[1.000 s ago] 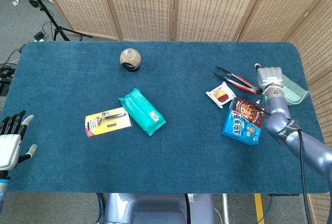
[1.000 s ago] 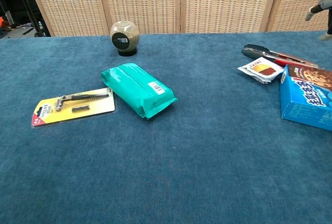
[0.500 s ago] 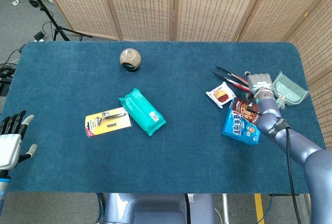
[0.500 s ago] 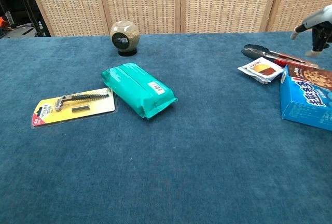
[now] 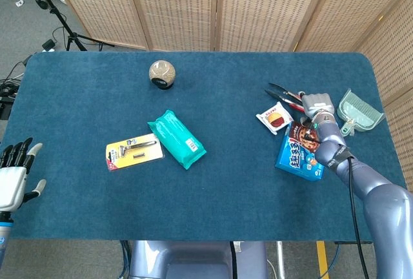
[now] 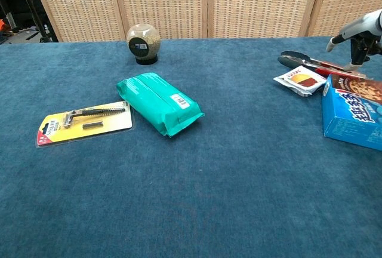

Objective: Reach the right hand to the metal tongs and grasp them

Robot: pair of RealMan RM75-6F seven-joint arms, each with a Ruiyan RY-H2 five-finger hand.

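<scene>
The metal tongs [image 5: 284,95] with black tips and red handles lie on the blue table at the right rear; in the chest view the tongs [image 6: 304,62] point left. My right hand [image 5: 318,106] hangs just over their handle end, palm down, and I cannot tell whether it touches them. In the chest view the right hand [image 6: 358,34] has its fingers [image 6: 357,55] spread and pointing down, holding nothing. My left hand [image 5: 13,175] is open off the table's front left edge.
A small snack packet [image 5: 275,117] and a blue cookie box [image 5: 302,151] lie right beside the tongs, the box partly under my right forearm. A green dustpan [image 5: 358,110] sits at the right edge. A teal wipes pack [image 5: 176,138], razor card [image 5: 133,152] and round jar [image 5: 162,73] lie further left.
My right hand has moved left from over the dustpan to above the tongs' handle end and come lower. The left hand has stayed still.
</scene>
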